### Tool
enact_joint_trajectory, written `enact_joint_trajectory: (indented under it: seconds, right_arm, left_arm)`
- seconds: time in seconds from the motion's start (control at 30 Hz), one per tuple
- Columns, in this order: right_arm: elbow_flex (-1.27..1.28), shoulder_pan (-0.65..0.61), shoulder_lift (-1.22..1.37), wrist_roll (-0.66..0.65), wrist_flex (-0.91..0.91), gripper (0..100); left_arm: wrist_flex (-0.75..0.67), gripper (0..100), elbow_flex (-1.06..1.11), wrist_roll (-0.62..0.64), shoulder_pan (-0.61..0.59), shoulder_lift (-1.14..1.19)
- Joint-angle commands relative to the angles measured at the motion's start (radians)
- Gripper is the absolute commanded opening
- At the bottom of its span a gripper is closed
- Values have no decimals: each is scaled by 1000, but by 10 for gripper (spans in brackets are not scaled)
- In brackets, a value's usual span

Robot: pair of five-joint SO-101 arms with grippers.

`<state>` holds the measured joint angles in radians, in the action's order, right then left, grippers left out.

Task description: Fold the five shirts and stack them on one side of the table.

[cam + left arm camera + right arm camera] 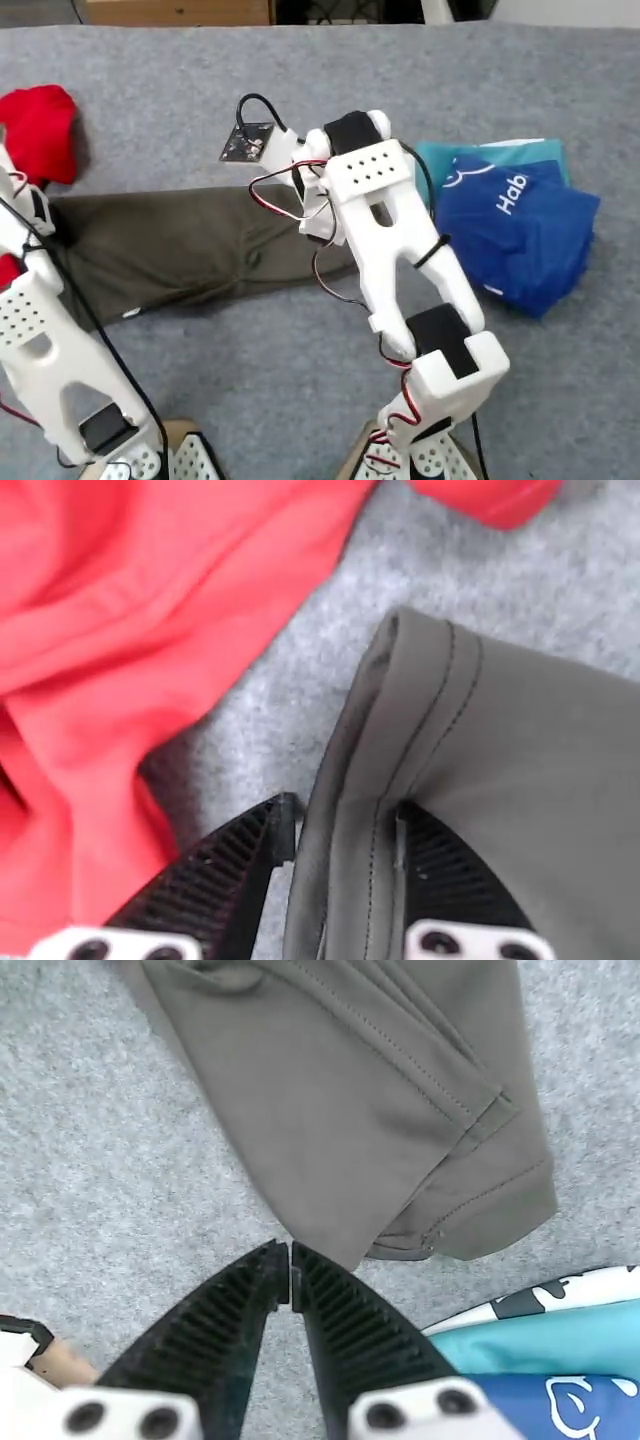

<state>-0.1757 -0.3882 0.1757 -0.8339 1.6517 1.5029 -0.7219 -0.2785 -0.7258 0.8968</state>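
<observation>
We've got the left jaws part open around the hem of the olive shirt (180,250), at the end next to the red shirt (38,130). Right jaws are pressed together, low over the bench (250,380), just beside the olive shirt's other end. Olive shirt lies as a long strip across mid-bench. Blue shirt (520,230) sits on a teal shirt (440,160), opposite side from the red.

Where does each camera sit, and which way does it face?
High view: overhead, looking down on left arm, right arm, olive shirt, red shirt, blue shirt.
Left wrist view: on left arm, facing down past left claw part open around the olive shirt's edge.
Right wrist view: on right arm, facing down past shut right claw.
All share the olive shirt.
</observation>
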Motion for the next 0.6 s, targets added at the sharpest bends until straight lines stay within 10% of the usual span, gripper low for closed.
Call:
enact_joint_trajectory:
  seconds: [0.0, 0.57]
  right_arm:
    - [2, 8, -59, -3, -5, 15]
    - [-7, 9, -61, -5, -11, 15]
  left_arm:
    - [74, 178, -203, -40, -19, 97]
    - [255, 27, -484, -97, 7, 281]
